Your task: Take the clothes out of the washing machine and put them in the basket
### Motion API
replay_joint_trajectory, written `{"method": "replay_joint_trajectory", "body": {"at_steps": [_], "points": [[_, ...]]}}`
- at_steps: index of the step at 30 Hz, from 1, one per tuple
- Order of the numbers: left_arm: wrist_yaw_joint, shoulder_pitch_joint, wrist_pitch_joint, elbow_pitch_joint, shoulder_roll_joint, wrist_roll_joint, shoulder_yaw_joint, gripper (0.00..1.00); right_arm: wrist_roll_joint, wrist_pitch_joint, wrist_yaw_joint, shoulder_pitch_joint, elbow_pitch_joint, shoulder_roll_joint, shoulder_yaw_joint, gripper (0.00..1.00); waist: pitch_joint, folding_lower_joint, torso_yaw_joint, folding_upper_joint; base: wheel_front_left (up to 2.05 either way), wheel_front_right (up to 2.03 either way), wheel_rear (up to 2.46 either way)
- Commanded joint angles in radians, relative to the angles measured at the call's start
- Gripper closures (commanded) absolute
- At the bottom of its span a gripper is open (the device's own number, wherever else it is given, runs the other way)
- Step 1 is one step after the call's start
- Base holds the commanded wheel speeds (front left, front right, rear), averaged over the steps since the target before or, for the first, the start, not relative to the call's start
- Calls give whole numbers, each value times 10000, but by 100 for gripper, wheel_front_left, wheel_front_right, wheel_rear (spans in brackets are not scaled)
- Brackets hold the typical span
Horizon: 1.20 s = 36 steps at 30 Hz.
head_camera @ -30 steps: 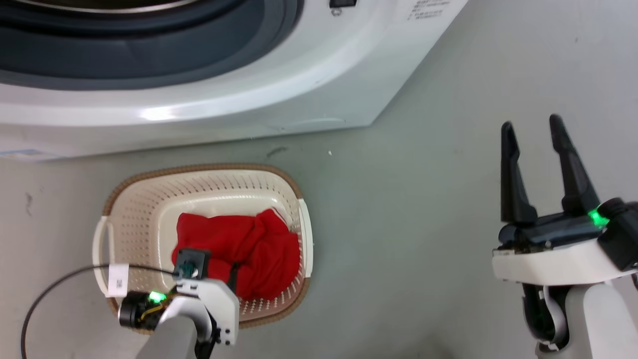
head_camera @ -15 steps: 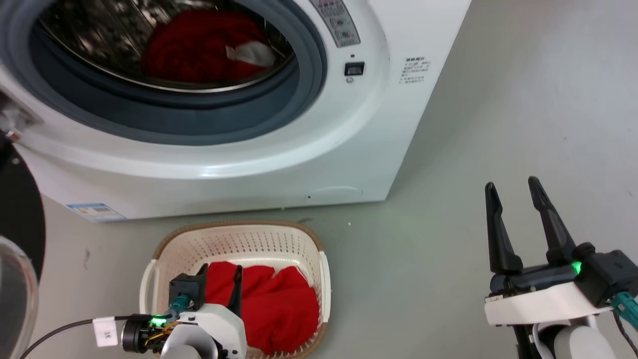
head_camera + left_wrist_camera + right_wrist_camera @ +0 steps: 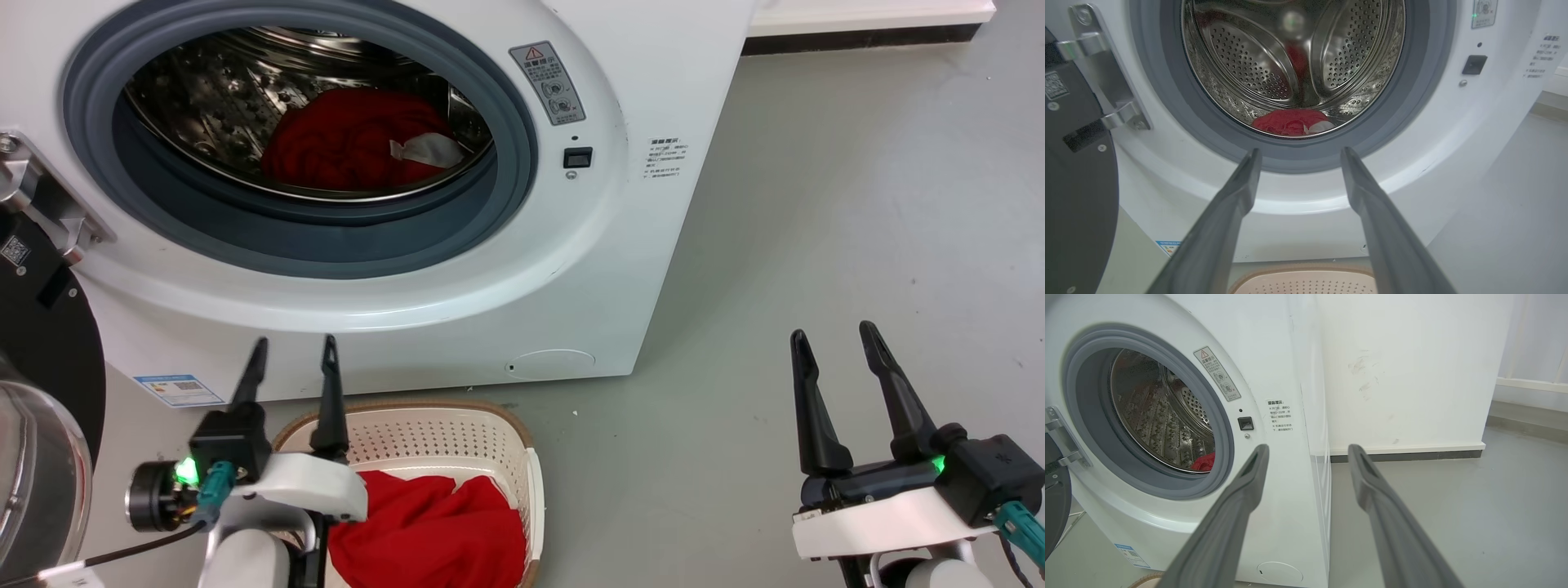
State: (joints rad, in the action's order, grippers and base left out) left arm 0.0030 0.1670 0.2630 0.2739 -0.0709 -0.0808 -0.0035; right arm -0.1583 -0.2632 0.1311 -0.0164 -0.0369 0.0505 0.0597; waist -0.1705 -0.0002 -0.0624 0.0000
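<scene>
The white washing machine [image 3: 620,245] stands open, its grey seal [image 3: 506,114] ringing the steel drum [image 3: 1241,61]. Red clothes [image 3: 351,151] with a small white cloth [image 3: 433,151] lie in the drum bottom; the left wrist view shows the same red clothes [image 3: 1286,121], and the right wrist view a corner of them [image 3: 1204,461]. Another red garment [image 3: 433,531] lies in the cream basket [image 3: 457,425] on the floor before the machine. My left gripper [image 3: 294,359] is open and empty above the basket's far-left rim, pointing at the machine. My right gripper [image 3: 833,343] is open and empty over bare floor at the right.
The black-rimmed porthole door [image 3: 41,392] hangs open at the left on its metal hinge [image 3: 41,196]. Grey floor [image 3: 857,204] spreads to the right of the machine. A white wall with a dark skirting [image 3: 1404,456] stands behind.
The head camera has tilted up, bringing the drum into view. My left gripper has risen out of the basket and swung to point at the machine, leaving the red garment in the basket.
</scene>
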Motion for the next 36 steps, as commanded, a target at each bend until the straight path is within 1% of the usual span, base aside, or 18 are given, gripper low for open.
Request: {"method": "replay_joint_trajectory", "body": {"at_steps": [1,4,7,12,16,20,23,28,31,36], "points": [[54,-91,26,-195,25,76,88,0,-76,-24,-7,61,-57,-6,-10,0,-28,2,-30,0,0,0,0],[38,5,26,-642,66,56,333,0,-104,-23,-7,-49,-85,-6,-24,0,-152,2,-130,0,0,0,0],[-17,270,26,-715,99,26,561,0,-130,-23,-7,-214,-121,-6,-36,0,-361,2,-237,0,0,0,0],[-217,1202,26,-277,119,15,865,0,-178,-23,-7,-486,-227,-6,-96,0,-923,2,-343,0,0,0,0],[-387,2487,26,331,34,45,1053,0,-223,-23,-7,-816,-335,-8,-84,0,-1563,2,-433,0,0,0,0],[-574,4031,25,1455,-327,210,1090,0,-279,-23,-7,-1189,-465,-8,-25,0,-2328,2,-606,0,0,0,0],[-616,5376,26,2270,-710,353,1074,0,-357,-23,-7,-1510,-562,-8,2,0,-2930,2,-771,0,0,0,0],[-712,7771,28,4233,-1402,530,966,0,-556,-22,-7,-2005,-788,-9,-10,0,-3965,2,-1069,0,0,0,0],[-763,9149,15,5233,-1723,560,896,0,-685,-23,-7,-2211,-912,-9,-29,0,-4520,2,-1204,0,0,0,0],[-880,11310,-592,6743,-2309,566,808,0,-824,-23,-7,-2500,-1141,-11,25,0,-5342,2,-1405,0,0,0,0]]}}
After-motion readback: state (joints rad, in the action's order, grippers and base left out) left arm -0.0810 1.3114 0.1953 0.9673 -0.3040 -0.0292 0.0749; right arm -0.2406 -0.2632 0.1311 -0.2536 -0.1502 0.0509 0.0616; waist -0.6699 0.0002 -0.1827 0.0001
